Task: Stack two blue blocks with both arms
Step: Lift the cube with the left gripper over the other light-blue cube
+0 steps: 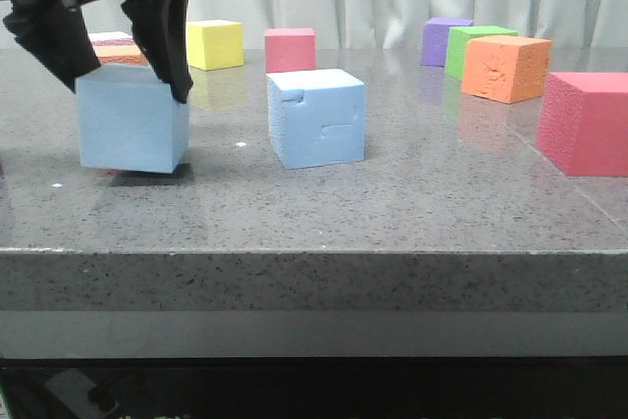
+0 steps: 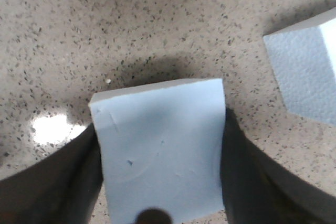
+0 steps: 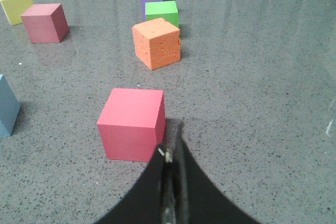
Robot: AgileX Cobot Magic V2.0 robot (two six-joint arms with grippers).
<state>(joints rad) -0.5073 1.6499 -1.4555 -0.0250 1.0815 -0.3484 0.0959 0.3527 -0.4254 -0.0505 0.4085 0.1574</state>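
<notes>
Our left gripper (image 1: pixel 132 61) clamps the plain block (image 1: pixel 132 123), which hangs slightly tilted just off the table (image 1: pixel 412 203), left of the grooved block (image 1: pixel 316 117). At the left wrist, both fingers (image 2: pixel 63 182) press that block's sides, the grooved one lying near. From the right wrist, our right gripper (image 3: pixel 170 182) hangs pinched together, empty, beside a pink cube (image 3: pixel 132 123). Soft foam could twist loose during placement.
</notes>
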